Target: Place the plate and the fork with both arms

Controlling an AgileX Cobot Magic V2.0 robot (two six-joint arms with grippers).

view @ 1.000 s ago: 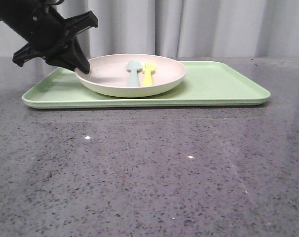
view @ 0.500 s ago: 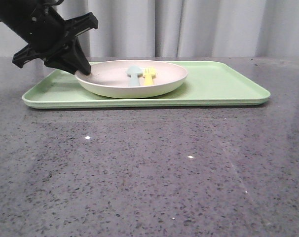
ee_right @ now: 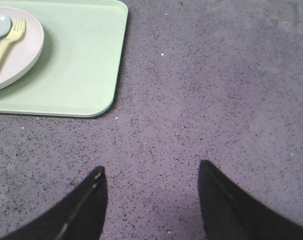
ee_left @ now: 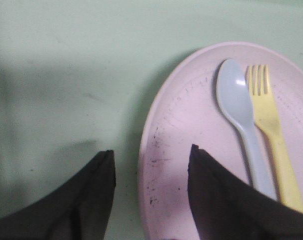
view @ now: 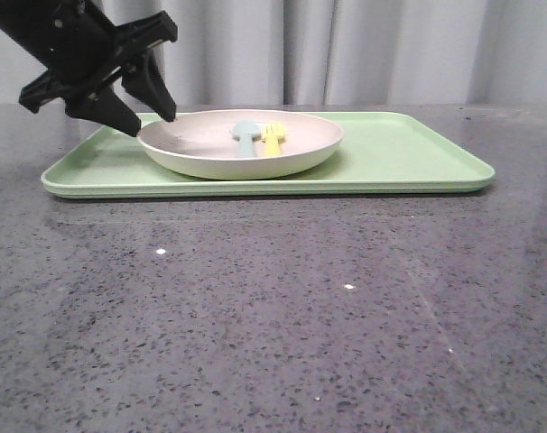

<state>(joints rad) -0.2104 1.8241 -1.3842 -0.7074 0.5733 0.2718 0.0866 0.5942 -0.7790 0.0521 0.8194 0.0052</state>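
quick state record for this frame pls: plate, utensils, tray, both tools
plate: flat on the tray, toward its left
fork: in the plate, right of the spoon
left tool: open, raised at the plate's left rim, fingers either side of it, not touching
right tool: open, over bare tabletop off the tray's corner

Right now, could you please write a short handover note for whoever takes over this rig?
Left gripper: open, empty, astride the plate's left rim, not gripping it.
Right gripper: open, empty, over bare tabletop off the tray's right side.
Plate sits on the tray's left half; fork and spoon lie side by side in it.
Done: plate set on the tray.
Left: left arm not yet withdrawn.
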